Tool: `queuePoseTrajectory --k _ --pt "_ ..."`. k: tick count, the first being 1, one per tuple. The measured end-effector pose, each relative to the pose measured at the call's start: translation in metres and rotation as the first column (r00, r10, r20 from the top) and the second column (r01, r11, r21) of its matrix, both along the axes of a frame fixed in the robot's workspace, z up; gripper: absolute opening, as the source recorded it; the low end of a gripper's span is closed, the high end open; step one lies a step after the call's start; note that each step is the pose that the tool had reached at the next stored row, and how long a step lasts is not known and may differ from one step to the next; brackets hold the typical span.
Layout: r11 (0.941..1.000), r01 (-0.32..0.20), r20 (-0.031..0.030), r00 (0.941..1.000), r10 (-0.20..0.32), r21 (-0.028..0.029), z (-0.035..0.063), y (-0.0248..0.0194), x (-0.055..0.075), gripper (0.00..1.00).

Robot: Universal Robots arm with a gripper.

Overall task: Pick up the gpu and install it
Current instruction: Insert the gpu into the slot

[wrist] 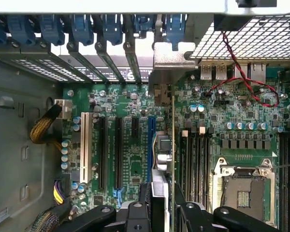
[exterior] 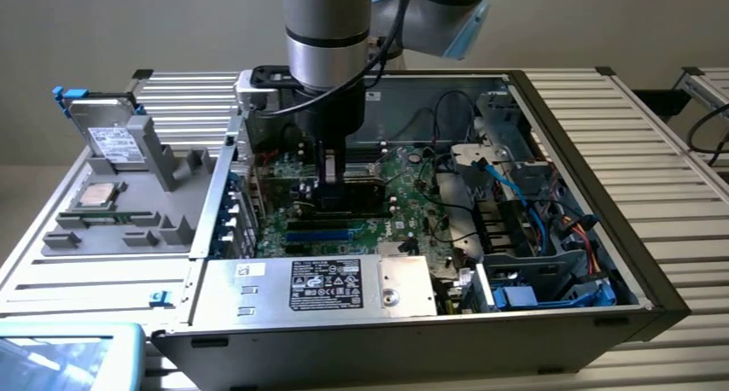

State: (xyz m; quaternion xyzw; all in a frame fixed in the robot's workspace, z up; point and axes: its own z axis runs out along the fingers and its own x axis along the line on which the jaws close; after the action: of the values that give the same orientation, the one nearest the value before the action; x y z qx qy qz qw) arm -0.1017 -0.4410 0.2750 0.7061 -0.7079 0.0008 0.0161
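Observation:
My gripper (wrist: 163,212) reaches down inside the open computer case (exterior: 638,271) and is shut on the gpu (wrist: 163,150). The card stands on edge between the two black fingers (wrist: 193,215). Its thin green board edge and cooler run right next to the long blue slot (wrist: 151,140) of the motherboard (wrist: 130,159), and its silver end bracket (wrist: 171,67) sits against the case's rear slot openings. In the exterior view the gripper (exterior: 333,179) holds the dark gpu (exterior: 340,199) low over the motherboard (exterior: 393,212); I cannot tell whether the card is in the slot.
Blue retention clips (wrist: 87,26) line the rear wall. The empty CPU socket (wrist: 241,186) and memory slots (wrist: 195,154) lie beside the card. A power supply (exterior: 330,284), cables (exterior: 547,195) and drive bays fill the case. A grey fixture (exterior: 125,203) outside holds a drive (exterior: 112,142).

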Motion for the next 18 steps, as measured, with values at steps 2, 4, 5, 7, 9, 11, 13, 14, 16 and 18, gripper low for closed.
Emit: queuePoseTrajectory --k 2,4,5,7,9,11,13,14,16,18 --pt "1.0000 0.000 -0.0001 1.0000 0.000 -0.0001 -0.0022 -0.0002 -0.001 0.28" --pt "1.0000 -0.001 -0.0002 1.0000 0.001 -0.0001 -0.0038 -0.0005 -0.001 0.28" --pt "1.0000 -0.001 -0.0002 1.0000 0.001 -0.0002 -0.0045 -0.0007 -0.002 0.28" --pt "1.0000 -0.001 0.0000 1.0000 0.001 0.0001 -0.0063 -0.0010 -0.002 0.28" --pt "1.0000 -0.001 -0.0001 1.0000 0.001 -0.0001 -0.0075 -0.0013 -0.003 0.28" --pt "1.0000 -0.001 -0.0001 1.0000 0.001 -0.0001 -0.0084 -0.0017 -0.003 0.28" --pt "1.0000 -0.001 0.0000 1.0000 0.001 0.0001 -0.0092 -0.0021 -0.004 0.28" --pt "1.0000 -0.001 0.0000 1.0000 0.001 0.0002 -0.0096 -0.0022 -0.004 0.28" --pt "1.0000 -0.001 -0.0001 1.0000 0.001 -0.0001 -0.0104 -0.0030 -0.005 0.28" --pt "1.0000 -0.001 -0.0001 1.0000 0.001 -0.0002 -0.0114 -0.0044 -0.006 0.28"
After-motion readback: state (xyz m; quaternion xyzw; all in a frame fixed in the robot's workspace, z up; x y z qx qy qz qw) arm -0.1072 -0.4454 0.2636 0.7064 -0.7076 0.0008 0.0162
